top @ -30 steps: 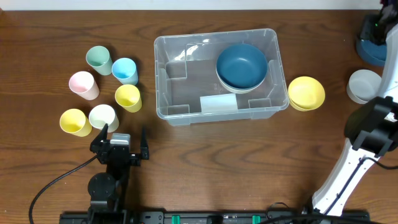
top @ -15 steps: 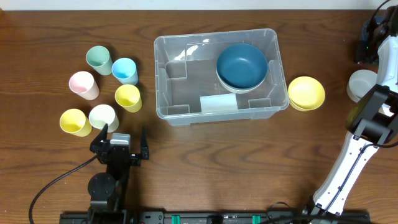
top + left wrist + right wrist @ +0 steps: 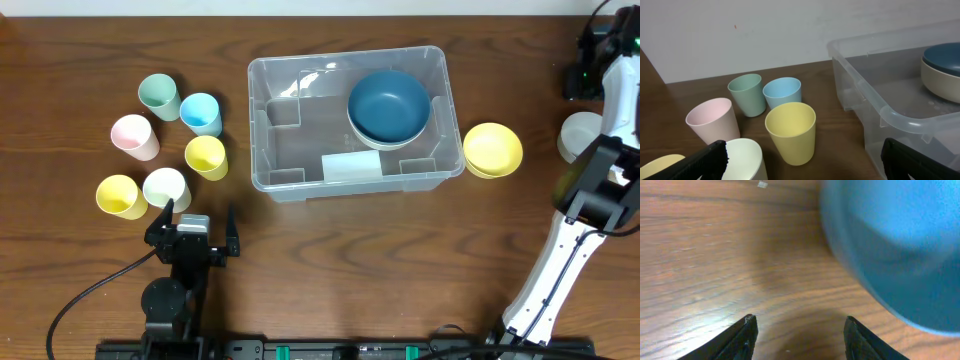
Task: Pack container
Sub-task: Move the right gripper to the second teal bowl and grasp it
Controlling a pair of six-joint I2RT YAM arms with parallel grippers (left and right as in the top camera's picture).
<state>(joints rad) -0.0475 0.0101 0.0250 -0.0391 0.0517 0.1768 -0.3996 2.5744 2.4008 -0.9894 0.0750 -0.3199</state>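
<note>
The right claw point(image 3: 801, 335) has lowered toward the counter and gapes empty beside a blue bowl point(image 3: 890, 255); left claw point(image 3: 805, 162) wide.

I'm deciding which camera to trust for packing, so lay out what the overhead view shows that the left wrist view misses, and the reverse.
Only overhead: the yellow bowl and white bowl to the right of the container, the white label on its base, and the right arm.
Only left wrist: the cups seen from the side.
Both: the pale wall at the back, the container, the blue bowl inside it, and the green cup, blue cup and pink cup.
</note>
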